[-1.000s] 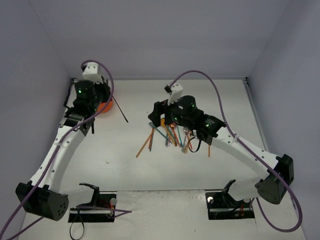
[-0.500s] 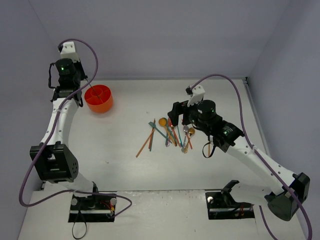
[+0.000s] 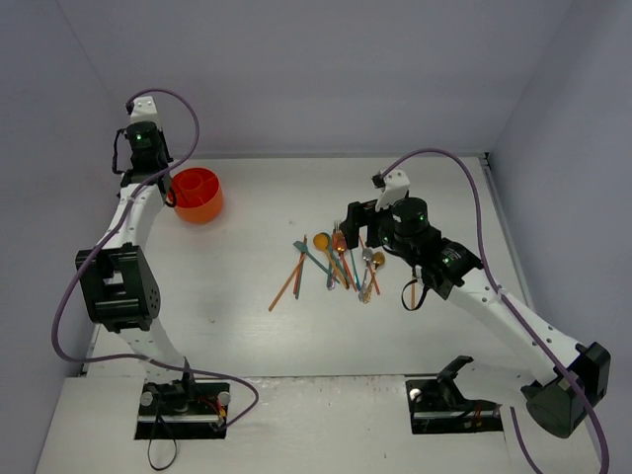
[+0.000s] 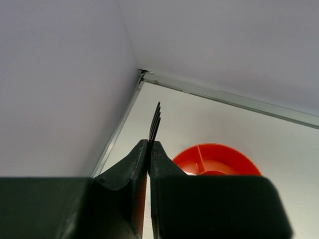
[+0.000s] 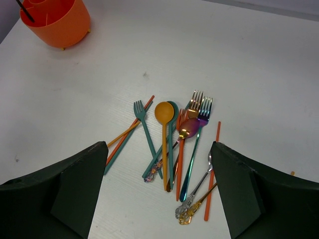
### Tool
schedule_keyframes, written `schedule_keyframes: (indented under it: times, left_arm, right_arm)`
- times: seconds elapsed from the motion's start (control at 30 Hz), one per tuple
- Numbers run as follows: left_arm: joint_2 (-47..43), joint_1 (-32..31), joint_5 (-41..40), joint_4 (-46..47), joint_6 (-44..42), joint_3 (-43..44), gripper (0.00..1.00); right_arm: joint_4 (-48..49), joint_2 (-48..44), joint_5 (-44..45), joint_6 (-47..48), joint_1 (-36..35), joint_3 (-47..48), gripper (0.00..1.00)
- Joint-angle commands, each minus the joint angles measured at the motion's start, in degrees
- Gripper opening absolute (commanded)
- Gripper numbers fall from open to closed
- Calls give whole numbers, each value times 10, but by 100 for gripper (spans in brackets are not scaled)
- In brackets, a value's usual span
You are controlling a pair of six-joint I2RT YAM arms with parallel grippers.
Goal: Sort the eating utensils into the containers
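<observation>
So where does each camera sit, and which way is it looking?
Top external: fixed above and behind the robot, looking down on the table; left arm and right arm show whole.
Left wrist: on the left arm, facing the far left corner; its shut left gripper pinches a black fork, the orange cup just beyond.
Right wrist: on the right arm, looking down at the utensil pile, framed by its open right gripper.
Shared: the cup appears in all three.

White arm links (image 3: 513, 321), black joints (image 3: 118, 288) (small green lights (image 3: 416, 208)), purple cables (image 3: 430, 151), black bases (image 3: 454, 407)
</observation>
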State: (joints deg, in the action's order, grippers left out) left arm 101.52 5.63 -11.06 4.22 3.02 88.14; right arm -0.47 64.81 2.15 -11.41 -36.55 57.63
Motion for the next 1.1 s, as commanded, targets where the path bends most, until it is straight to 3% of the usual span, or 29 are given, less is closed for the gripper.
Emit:
schedule_keyframes:
  times: [0.0,0.6,1.07]
  left_arm:
    - [-9,6,-60,91,4,0,0]
    - [23,12,-86,123,-18,-10,0]
    - [90,16,-116,130,-28,71,0]
  right_arm:
    - [26,2,6,2,8,2,82]
    - [25,2,1,-10,14,-2,82]
    - [22,-2,0,-16,16,-7,81]
